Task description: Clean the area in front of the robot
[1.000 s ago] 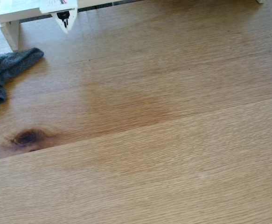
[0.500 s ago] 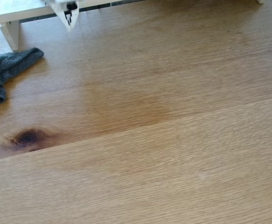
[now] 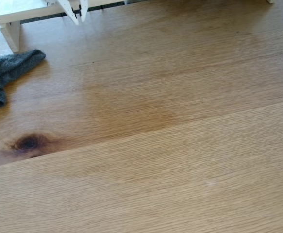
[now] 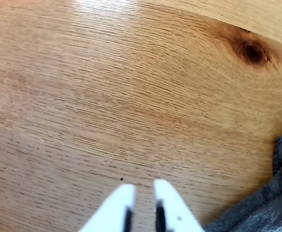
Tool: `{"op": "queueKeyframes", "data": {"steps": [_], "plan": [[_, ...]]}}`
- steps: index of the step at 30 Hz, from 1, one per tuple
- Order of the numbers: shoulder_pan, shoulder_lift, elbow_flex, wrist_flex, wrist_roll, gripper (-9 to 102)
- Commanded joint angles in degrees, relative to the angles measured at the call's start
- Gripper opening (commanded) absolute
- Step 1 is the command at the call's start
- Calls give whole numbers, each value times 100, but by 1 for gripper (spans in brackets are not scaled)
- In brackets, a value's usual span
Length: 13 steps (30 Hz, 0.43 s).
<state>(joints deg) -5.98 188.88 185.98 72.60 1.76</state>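
The pincer (image 3: 78, 15), slightly parted and empty, hangs at the tabletop's (image 3: 180, 160) far edge; the grey cloth (image 3: 5, 75) lies to its left, nearer the camera.

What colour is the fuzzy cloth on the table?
Dark grey; the cloth shows best in the fixed view, at the left edge.

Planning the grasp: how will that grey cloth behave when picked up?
The grey cloth lies crumpled in soft folds, so it will probably droop from the claw. Its fuzzy surface suggests good grip, likely no slipping. It looks light and should drag, not roll.
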Motion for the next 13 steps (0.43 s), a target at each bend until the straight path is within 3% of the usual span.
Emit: {"op": "queueKeyframes", "data": {"steps": [1, 13], "plan": [[-9, 44, 677, 0, 9, 7], [26, 44, 677, 0, 9, 5]]}}
